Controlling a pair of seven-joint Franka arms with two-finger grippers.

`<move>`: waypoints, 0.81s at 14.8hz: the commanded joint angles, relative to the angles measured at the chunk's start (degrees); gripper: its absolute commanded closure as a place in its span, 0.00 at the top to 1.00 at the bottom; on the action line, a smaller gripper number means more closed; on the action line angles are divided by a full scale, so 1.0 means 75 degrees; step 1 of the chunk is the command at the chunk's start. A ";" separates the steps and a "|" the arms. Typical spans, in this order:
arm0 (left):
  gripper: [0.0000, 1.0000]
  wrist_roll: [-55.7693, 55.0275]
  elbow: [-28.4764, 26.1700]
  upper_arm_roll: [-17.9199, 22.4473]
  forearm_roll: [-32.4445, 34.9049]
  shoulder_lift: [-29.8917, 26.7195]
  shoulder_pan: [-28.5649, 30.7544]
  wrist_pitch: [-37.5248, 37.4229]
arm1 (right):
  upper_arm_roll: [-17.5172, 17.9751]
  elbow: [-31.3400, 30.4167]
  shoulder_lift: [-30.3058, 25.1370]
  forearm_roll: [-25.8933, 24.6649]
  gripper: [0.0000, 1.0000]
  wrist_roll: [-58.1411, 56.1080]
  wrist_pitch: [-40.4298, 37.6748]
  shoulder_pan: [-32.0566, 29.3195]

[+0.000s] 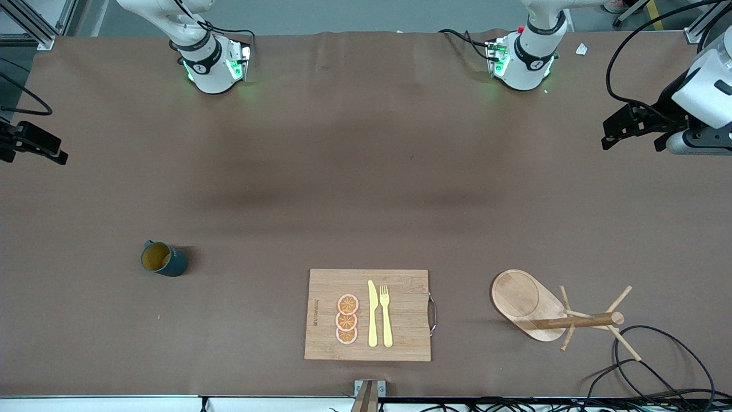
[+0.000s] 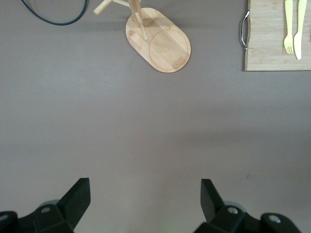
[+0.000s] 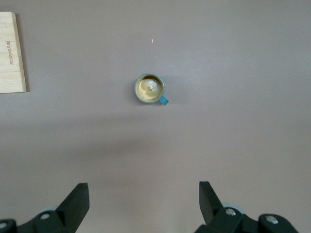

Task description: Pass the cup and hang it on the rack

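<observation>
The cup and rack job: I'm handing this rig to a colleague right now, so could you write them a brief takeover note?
Left end effector: open, empty, up over bare table at the left arm's end; this arm waits.
Right end effector: open, empty, high over the table at the right arm's end, the cup in its wrist view.
Cup: upright on the table toward the right arm's end, touched by nothing.
Rack: upright toward the left arm's end, beside the cutting board, pegs bare.
Done: nothing visible yet.
Left: grasp the cup, pass it between arms, hang it on a peg.
</observation>
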 commanded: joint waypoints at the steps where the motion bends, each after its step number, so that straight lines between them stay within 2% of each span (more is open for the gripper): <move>1: 1.00 -0.0027 0.0065 -0.0006 -0.0020 -0.0003 0.0002 -0.0050 | 0.0059 -0.0017 0.0455 0.0032 1.00 0.0003 0.0239 -0.0105; 4: 1.00 -0.0038 0.0089 -0.0017 -0.0008 0.0032 -0.0022 0.0032 | 0.0059 -0.0017 0.1450 0.0056 1.00 0.0062 0.0845 0.0000; 12: 1.00 -0.0039 0.0077 -0.0017 -0.0008 0.0114 -0.0092 0.0243 | 0.0071 -0.0005 0.3994 0.0489 1.00 0.0074 0.3483 0.0129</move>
